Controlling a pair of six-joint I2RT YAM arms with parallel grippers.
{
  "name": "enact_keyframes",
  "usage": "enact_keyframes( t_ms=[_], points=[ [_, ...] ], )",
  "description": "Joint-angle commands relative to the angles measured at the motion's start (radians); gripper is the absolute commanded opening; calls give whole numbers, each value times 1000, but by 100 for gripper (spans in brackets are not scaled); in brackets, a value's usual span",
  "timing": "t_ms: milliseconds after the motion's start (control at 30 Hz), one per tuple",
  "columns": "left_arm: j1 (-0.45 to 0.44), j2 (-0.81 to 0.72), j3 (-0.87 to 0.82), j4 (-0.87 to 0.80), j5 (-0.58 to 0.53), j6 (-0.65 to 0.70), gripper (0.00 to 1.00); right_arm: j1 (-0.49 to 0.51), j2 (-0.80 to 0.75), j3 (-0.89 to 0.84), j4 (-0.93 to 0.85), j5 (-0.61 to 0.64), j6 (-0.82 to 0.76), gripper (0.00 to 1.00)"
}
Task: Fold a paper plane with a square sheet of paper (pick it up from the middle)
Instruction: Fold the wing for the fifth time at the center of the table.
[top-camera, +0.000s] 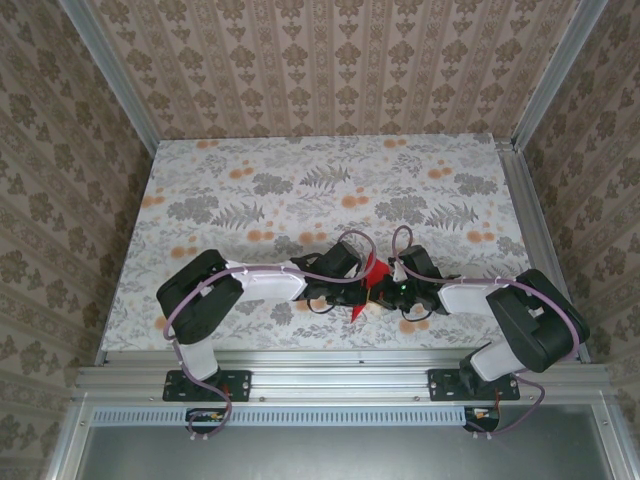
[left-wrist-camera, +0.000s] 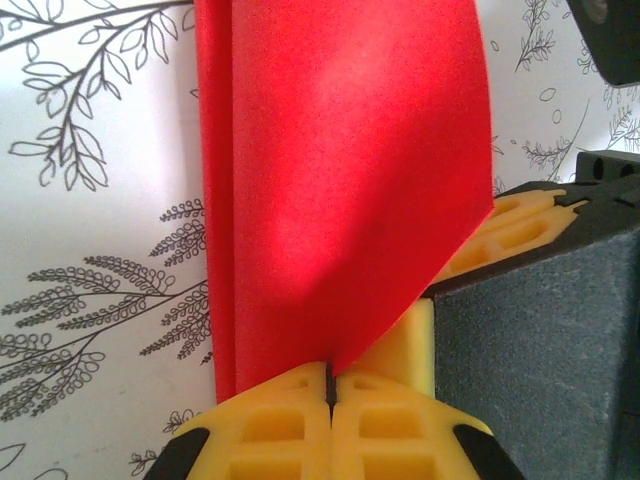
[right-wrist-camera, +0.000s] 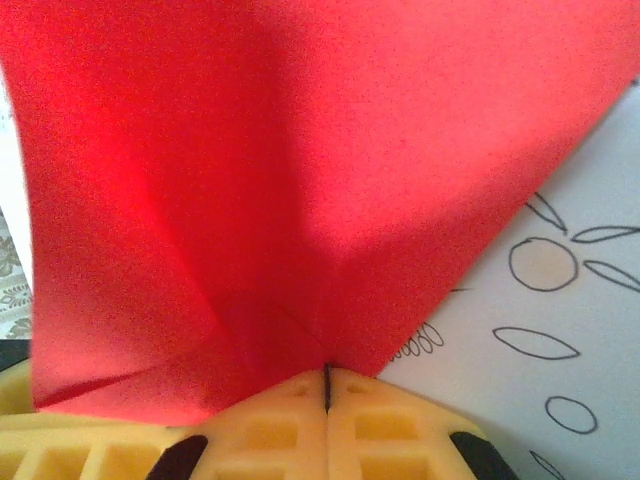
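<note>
Left fingers, right fingers: red paper, seemingly creased, between each.

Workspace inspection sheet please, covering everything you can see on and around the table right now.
Surface: floral-patterned table, flat.
Job's things: red paper, creased, held between both grippers near the table's front edge.
Clutter: nothing seen.
Grippers: left gripper shut on the red paper; right gripper shut on it too, the two close together.
Cables: purple cables loop along both arms.
Surroundings: patterned walls; aluminium frame at the front.
</note>
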Motion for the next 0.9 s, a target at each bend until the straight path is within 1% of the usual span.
enact_keyframes(
  t_ms=[0,267,500,600,767,867],
  points=[
    [-4,20,-21,31,26,-13,1,7,-18,-27,-25,0,12,0],
    [4,40,-41,54,36,-12,1,4,-65,-31,-27,-6,20,0],
    [11,60,-33,60,46,-9,1,1,-62,-32,-5,-17,29,0],
    [14,68,-37,62,47,-6,1,-7,-91,-27,-22,-19,26,0],
    [21,73,-42,64,49,-2,2,-36,-187,-28,-75,-26,12,8],
    [22,74,-41,63,48,3,4,-59,-214,-29,-95,-34,0,13]
  ],
)
